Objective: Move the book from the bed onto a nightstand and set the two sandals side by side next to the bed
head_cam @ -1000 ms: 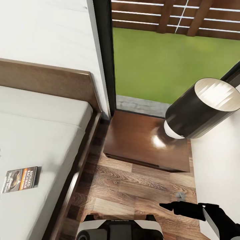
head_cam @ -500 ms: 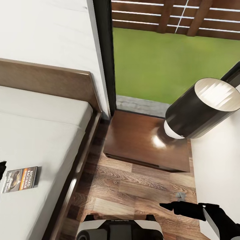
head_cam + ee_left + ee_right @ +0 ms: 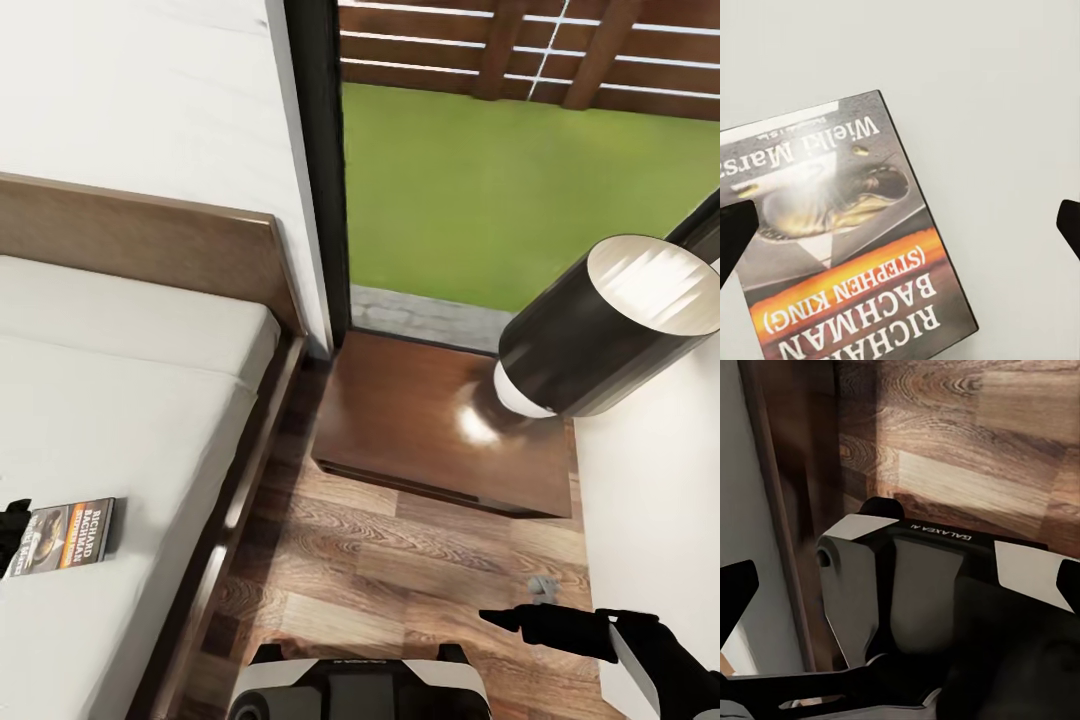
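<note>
Book (image 3: 65,535) lying flat on bed (image 3: 120,400) near its edge, left gripper (image 3: 900,229) spread wide above the cover, holding nothing, right gripper (image 3: 904,585) open over wood floor (image 3: 400,570), nightstand (image 3: 440,430) by window (image 3: 500,180).

Lamp (image 3: 605,325) at right: dark cylindrical shade, tilted, white inside showing at its open top end, white rounded bit at the lower end; it overlaps the glossy brown top below it, with a bright glare spot (image 3: 473,425) on that surface just beside the white bit. Beyond the glass: green lawn (image 3: 480,190); strip of grey paving (image 3: 425,315) along its near edge; brown slatted fence (image 3: 520,50) at the far side, white lines between the slats. Small grey object (image 3: 541,587) on the planks near the right wall, too small to identify. White wall (image 3: 650,500) runs down the right side, under the lamp.
</note>
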Robot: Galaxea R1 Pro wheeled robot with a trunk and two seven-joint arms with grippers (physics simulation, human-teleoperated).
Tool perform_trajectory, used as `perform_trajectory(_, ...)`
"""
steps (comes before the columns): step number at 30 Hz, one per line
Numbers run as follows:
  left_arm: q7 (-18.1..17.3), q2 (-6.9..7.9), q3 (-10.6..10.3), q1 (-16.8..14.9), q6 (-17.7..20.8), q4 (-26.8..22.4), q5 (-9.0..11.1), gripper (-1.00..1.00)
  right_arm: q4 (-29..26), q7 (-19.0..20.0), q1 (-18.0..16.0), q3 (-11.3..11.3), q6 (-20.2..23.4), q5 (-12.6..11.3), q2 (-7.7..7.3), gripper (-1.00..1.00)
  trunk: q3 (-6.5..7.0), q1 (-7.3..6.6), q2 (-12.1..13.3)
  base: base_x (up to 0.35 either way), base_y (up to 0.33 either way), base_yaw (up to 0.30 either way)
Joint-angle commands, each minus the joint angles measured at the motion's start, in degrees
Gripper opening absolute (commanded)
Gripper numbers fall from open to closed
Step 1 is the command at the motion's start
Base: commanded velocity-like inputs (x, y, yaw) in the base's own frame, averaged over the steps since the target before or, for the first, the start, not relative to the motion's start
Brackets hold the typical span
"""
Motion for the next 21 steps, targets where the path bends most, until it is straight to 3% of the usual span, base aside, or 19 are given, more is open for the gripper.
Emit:
perform_trajectory(1,0.3,-0.03,0.1,0.0,0.4,-0.1,0.6,1.0,0.0,0.1,0.0,0.0,0.5,-0.4,-0.01,1.0,-0.06,0.01,0.0,0.0,0.0,0.169)
perform_trajectory(14,0.2,-0.05,0.1,0.0,0.4,-0.1,0.7,1.0,0.0,0.1,0.0,0.0,0.5,-0.2,0.06,1.0,-0.46,0.01,0.0,0.0,0.0,0.248)
perform_trajectory(21,0.1,-0.17,-0.2,0.0,0.5,-0.2,0.8,1.0,0.0,0.1,0.0,0.1,0.4,-0.2,0.06,1.0,-0.5,0.01,0.0,0.0,0.0,0.075)
